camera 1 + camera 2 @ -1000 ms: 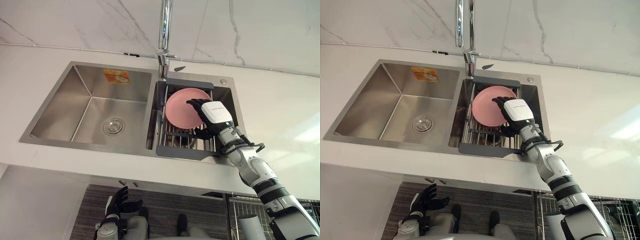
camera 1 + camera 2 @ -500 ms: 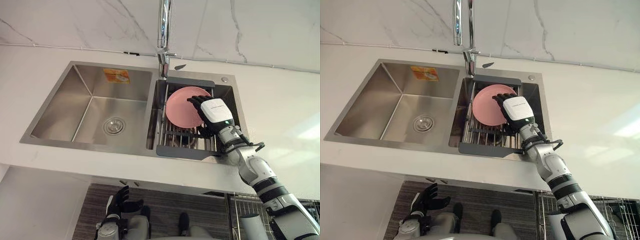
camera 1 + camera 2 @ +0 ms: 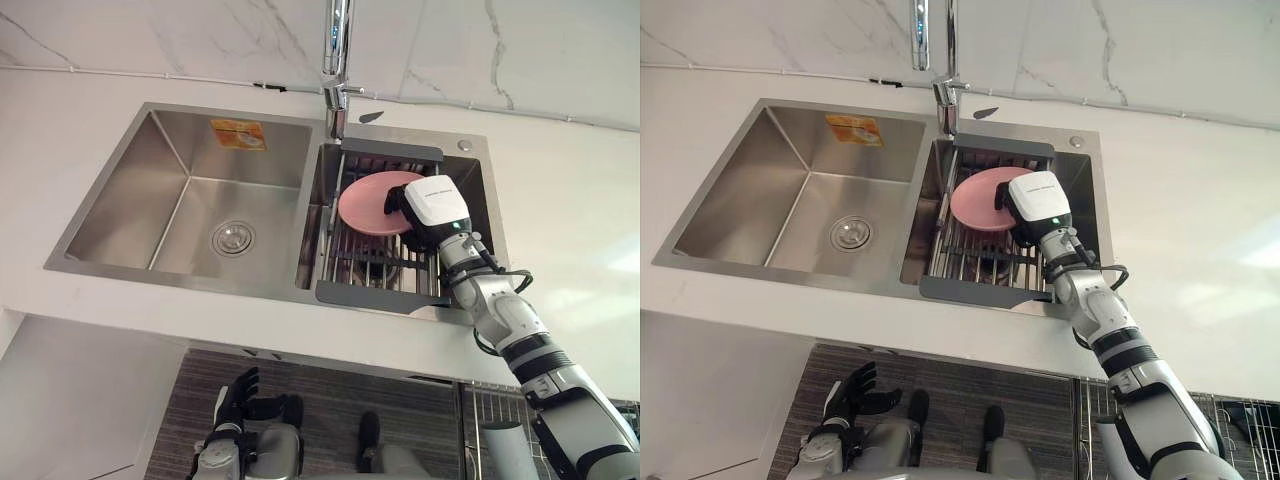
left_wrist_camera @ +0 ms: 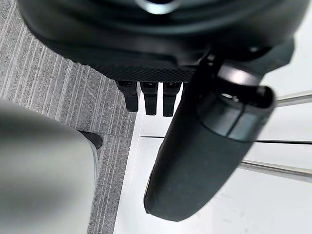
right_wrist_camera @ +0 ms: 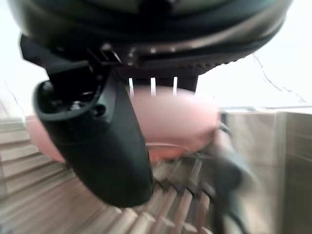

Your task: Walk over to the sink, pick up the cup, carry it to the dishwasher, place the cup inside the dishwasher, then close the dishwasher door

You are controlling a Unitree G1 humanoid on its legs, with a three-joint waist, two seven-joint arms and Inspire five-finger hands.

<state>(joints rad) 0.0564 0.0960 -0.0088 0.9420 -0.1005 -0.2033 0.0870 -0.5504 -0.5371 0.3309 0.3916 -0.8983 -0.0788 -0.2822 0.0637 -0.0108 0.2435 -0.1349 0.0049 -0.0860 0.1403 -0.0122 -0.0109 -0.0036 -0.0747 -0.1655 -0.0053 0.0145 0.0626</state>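
- Right hand [image 3: 432,205] is down in the right basin, on the near-right edge of the pink dish [image 3: 365,205]. Fingers [image 5: 163,84] look curled over the dish's rim, with the thumb [image 5: 105,146] apart in front. I read that as closing.
- No cup here. The pink dish is the only piece, and it looks like a shallow plate or bowl resting on the rack [image 3: 375,295].
- The step, as I judge it, is the grasp. Get the thumb under the rim, fingers on top, then close firmly before any lift.
- Lift straight up first. The rack bars and the basin wall are close, and a sideways drag could snag the dish.
- The faucet [image 3: 337,60] stands just behind, so bring the dish back toward the body.
- The big left basin of the sink [image 3: 120,190] has only its drain and an orange label.
- Left hand [image 3: 235,395] hangs low by the floor, fingers relaxed and holding nothing.
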